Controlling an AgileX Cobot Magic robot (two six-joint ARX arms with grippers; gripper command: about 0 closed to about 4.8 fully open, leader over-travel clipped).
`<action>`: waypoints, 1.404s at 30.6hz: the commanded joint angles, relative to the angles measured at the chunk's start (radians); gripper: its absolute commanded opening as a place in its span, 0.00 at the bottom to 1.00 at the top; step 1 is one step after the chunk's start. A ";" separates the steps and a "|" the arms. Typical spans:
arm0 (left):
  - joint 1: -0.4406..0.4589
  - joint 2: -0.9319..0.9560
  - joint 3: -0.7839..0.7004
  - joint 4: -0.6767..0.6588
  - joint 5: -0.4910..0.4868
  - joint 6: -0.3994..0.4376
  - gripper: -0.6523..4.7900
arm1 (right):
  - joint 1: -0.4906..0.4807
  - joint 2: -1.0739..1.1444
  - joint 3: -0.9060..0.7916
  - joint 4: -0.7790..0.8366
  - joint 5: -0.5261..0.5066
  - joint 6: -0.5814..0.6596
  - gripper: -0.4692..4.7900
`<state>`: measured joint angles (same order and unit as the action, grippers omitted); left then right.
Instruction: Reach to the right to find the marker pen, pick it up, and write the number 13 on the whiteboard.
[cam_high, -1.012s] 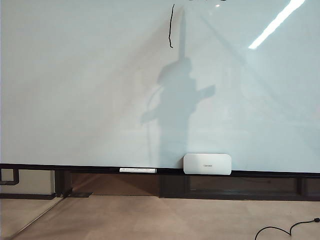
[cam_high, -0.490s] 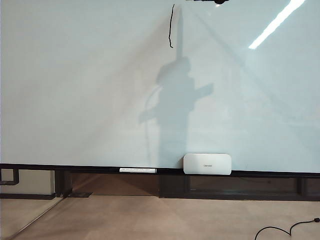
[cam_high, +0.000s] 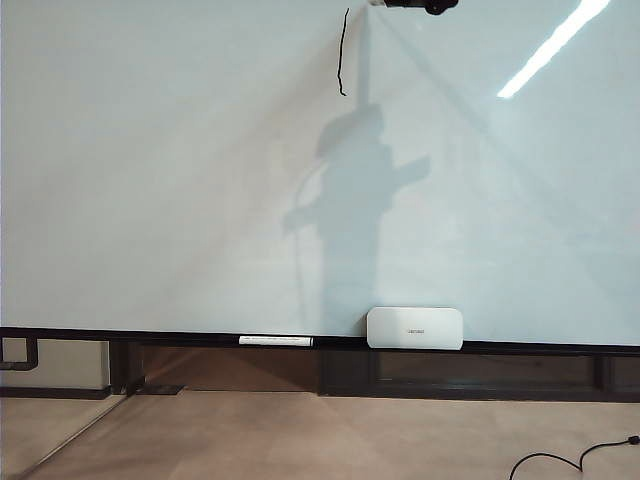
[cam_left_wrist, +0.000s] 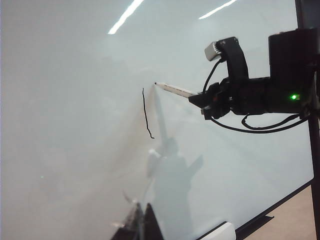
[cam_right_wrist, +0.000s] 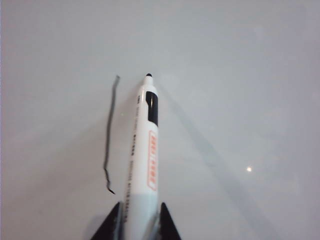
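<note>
Up high, right gripper (cam_right_wrist: 140, 220) clamped on the marker pen (cam_right_wrist: 142, 155), tip just right of the drawn "1" (cam_right_wrist: 111, 132) on the whiteboard (cam_high: 150, 180); left gripper shut on nothing.

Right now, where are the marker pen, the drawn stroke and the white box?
marker pen (cam_right_wrist: 142, 165): right wrist view, mid barrel, held in the right gripper.
drawn stroke (cam_high: 341, 55): exterior view, middle of the line.
white box (cam_high: 414, 327): exterior view, front face.

Board face: my right gripper (cam_right_wrist: 140, 220), jaws pinched on the marker pen (cam_right_wrist: 142, 155), has the whiteboard (cam_high: 150, 180) bare on its open side. The drawn stroke (cam_right_wrist: 111, 135) sits just beside the tip. Far below, white box (cam_high: 414, 327) and spare pen (cam_high: 276, 341) occupy the ledge.
</note>
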<state>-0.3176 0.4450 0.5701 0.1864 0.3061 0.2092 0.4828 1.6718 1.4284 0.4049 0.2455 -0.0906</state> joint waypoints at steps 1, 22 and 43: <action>0.000 -0.001 0.004 0.010 0.005 0.001 0.11 | -0.002 -0.003 0.006 0.007 0.000 0.009 0.08; 0.000 -0.001 0.005 0.011 0.005 0.001 0.11 | -0.005 0.008 0.006 0.010 0.032 0.008 0.08; 0.000 -0.002 0.005 0.011 0.007 0.001 0.11 | -0.005 -0.016 0.006 -0.044 0.185 -0.020 0.08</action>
<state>-0.3176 0.4450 0.5701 0.1864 0.3065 0.2096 0.4828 1.6688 1.4281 0.3664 0.3939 -0.1074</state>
